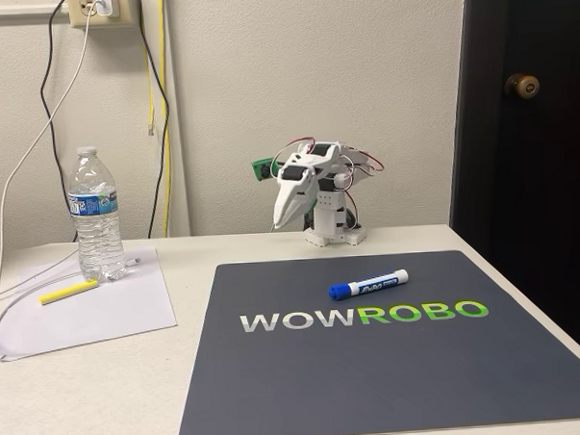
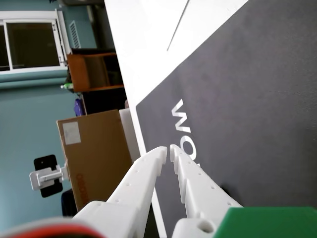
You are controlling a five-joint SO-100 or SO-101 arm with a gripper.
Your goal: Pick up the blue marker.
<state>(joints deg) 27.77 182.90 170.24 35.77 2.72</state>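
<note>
Lying on the dark mat [image 1: 393, 367] is one blue marker [image 1: 368, 285] — just above the lettering. One gripper [image 2: 168, 150] hangs folded, fingers nearly together, empty — one bottle [image 1: 96, 214], one yellow highlighter [image 1: 68, 292].

Things counted on the table

One blue marker [image 1: 368, 285], one yellow highlighter [image 1: 68, 292], one water bottle [image 1: 96, 217], one paper sheet [image 1: 101, 308], one dark mat [image 1: 393, 367] and one gripper [image 1: 277, 222] are seen
</note>
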